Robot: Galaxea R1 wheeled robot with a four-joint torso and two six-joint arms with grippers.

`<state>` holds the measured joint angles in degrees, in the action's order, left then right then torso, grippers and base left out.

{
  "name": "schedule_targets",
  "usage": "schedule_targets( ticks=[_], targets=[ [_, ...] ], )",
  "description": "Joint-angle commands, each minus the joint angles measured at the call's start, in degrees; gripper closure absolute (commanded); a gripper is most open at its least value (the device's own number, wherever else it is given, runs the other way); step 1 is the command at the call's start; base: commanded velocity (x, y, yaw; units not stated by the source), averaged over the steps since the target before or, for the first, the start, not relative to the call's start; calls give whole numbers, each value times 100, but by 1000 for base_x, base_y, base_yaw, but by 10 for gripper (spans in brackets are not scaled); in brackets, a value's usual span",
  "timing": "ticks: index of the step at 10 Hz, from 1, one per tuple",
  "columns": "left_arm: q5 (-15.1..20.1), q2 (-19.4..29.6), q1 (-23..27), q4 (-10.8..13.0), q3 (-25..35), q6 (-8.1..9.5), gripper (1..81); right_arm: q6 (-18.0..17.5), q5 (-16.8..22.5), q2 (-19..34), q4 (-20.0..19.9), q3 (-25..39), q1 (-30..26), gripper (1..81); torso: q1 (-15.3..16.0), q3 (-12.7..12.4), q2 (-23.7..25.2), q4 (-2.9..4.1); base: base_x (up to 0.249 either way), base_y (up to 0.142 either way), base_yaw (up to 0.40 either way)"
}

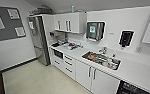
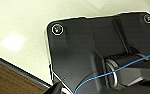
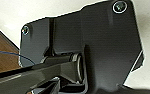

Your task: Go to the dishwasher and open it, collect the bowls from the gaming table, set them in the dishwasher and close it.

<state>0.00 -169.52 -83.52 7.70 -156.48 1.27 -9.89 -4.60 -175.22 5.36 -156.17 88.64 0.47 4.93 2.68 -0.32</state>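
A small kitchen lies ahead, with a long white bench (image 1: 131, 68) running from the far left to the near right. Set into it is a steel sink (image 1: 102, 60) holding dishes. The dishwasher (image 1: 131, 89) sits under the bench at the near right, showing a dark interior with racks, so it appears open. A tall stainless-steel fridge (image 1: 38, 40) stands at the far left, and white wall cupboards (image 1: 69, 22) hang above. The wrist views look down on pale floor (image 2: 23, 27). Whether either end effector is open or closed cannot be told.
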Motion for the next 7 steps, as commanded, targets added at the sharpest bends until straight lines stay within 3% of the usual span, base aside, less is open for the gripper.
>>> schedule_targets(
  ticks=[1,7],
  targets=[
    [308,58,270,47,-23,-21,10,-5,293,10,9,-44,-210,10,0,0,0,0,0,0,208],
    [299,67,270,29,-23,-13,10,-5,293,37,17,-44,-254,10,0,0,0,0,0,0,276]
  ],
)
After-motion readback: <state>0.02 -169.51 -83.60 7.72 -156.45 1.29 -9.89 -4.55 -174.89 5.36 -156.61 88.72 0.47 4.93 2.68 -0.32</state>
